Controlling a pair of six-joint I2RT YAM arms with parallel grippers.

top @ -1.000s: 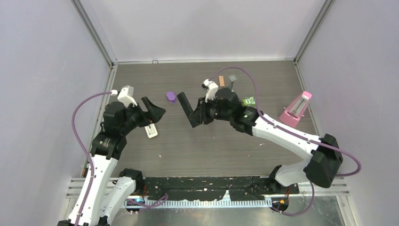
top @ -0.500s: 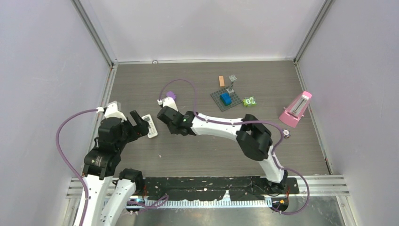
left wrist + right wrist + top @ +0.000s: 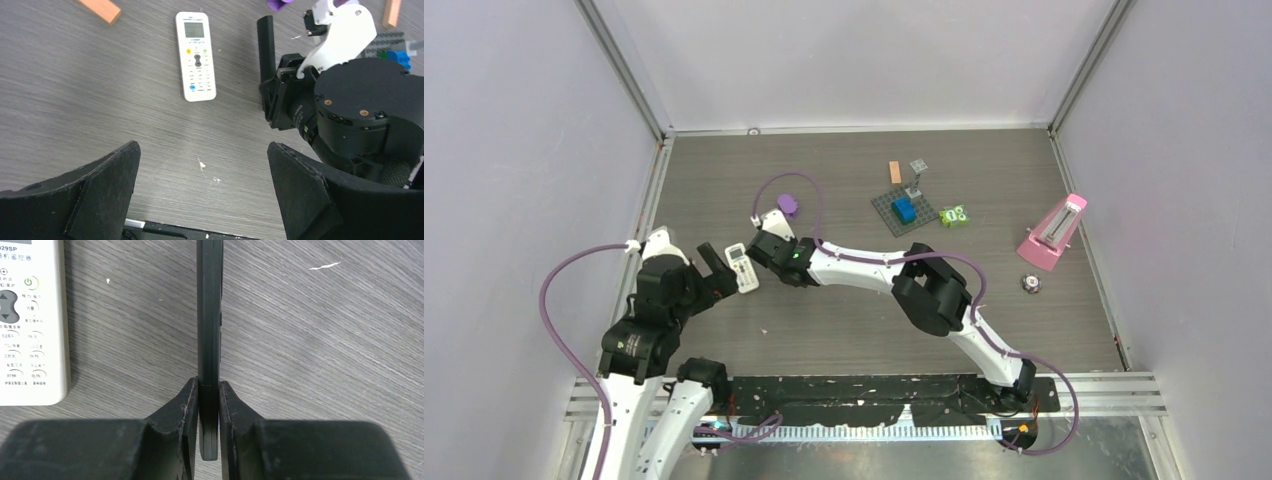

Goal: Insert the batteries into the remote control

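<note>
White plastic remote control [image 3: 196, 56] lay face-up on the counter [image 3: 844, 320], long axis running away from the left jaws, which stood wide apart near it. Right jaws clamped a thin black slab [image 3: 209, 315] edgewise, parallel beside it. No batteries seen.

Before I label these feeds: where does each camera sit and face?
Top: above and behind, looking down on the table; left arm and right arm show.
Left wrist: on the left arm, facing the white remote; open left fingers at the bottom.
Right wrist: low, looking along the black bar clamped in the right fingers.
Shared: all three show the white remote.
</note>
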